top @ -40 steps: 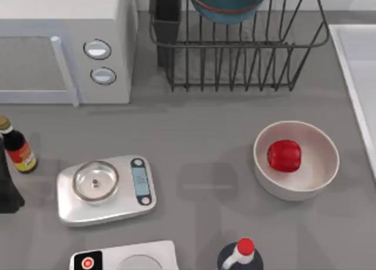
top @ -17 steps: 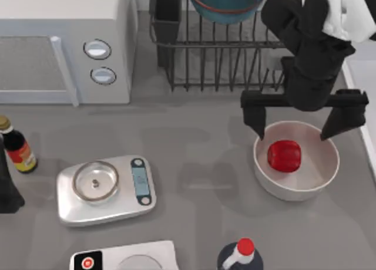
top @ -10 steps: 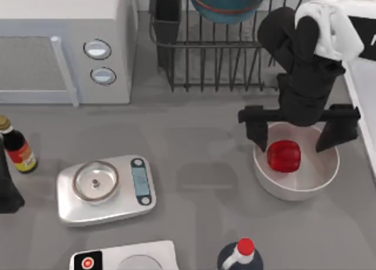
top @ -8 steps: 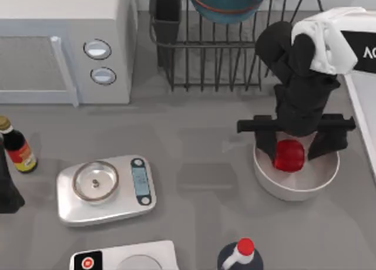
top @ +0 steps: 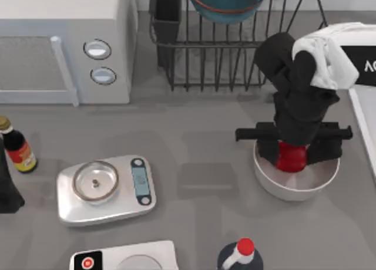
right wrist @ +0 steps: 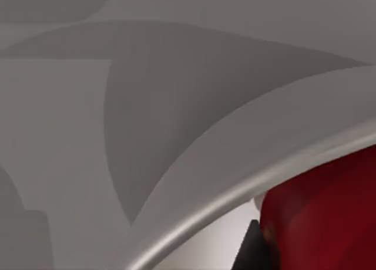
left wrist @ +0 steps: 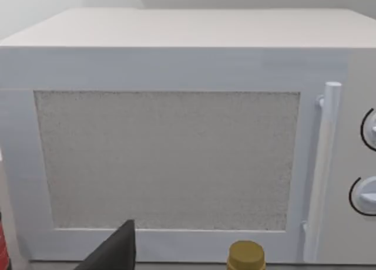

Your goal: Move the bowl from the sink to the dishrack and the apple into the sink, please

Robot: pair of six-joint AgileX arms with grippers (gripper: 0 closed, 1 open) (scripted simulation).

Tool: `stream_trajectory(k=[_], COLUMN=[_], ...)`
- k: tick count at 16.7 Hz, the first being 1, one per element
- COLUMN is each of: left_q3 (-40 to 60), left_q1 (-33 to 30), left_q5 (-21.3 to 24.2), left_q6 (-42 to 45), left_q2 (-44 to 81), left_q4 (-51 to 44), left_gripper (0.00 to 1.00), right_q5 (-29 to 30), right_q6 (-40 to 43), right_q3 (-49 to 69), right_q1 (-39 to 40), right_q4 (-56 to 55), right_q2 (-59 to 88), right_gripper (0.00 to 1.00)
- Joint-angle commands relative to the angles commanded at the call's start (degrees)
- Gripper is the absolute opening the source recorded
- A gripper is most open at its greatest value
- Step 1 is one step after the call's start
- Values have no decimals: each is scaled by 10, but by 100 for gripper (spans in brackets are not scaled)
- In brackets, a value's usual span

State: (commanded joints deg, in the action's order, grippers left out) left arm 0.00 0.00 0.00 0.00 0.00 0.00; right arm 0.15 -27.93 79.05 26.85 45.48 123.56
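The red apple (top: pixel 292 157) lies inside a white bowl (top: pixel 296 188) at the table's right. My right gripper (top: pixel 294 149) has come down into that bowl and is shut on the apple, one finger pressed to each side. The right wrist view shows the apple (right wrist: pixel 323 217) close up behind the white bowl's rim (right wrist: pixel 235 193). The teal-blue bowl (top: pixel 226 3) stands in the dishrack (top: pixel 235 64) at the back. The sink (top: pixel 369 120) runs along the right edge, partly behind my right arm. My left gripper (top: pixel 7 191) is parked at the left edge.
A microwave (top: pixel 64 41) fills the back left and faces the left wrist camera (left wrist: pixel 176 152). A black utensil cup (top: pixel 167 17) sits on the dishrack's corner. A kitchen scale (top: pixel 106 188), a sauce bottle (top: pixel 17 149), a red-capped bottle (top: pixel 241 252) and another flat scale (top: pixel 123 259) stand in front.
My right arm came in from the right, sank over the white bowl and drew its fingers in against the apple. The left arm has not moved.
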Motion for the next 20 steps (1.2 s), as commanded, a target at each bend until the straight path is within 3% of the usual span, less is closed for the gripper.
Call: stream_trajectory(k=[1,14,20], left_q3=[0,0,0], left_q1=[0,0,0], left_q5=[0,0,0], left_q6=[0,0,0], left_q2=[0,0,0], left_q4=[0,0,0], left_gripper=[100,100,100], right_q5=[0,0,0], right_q6=[0,0,0], right_q3=[0,0,0], right_q1=[0,0,0], right_q4=[0,0,0], right_q2=[0,0,0], right_gripper=[100,2,0])
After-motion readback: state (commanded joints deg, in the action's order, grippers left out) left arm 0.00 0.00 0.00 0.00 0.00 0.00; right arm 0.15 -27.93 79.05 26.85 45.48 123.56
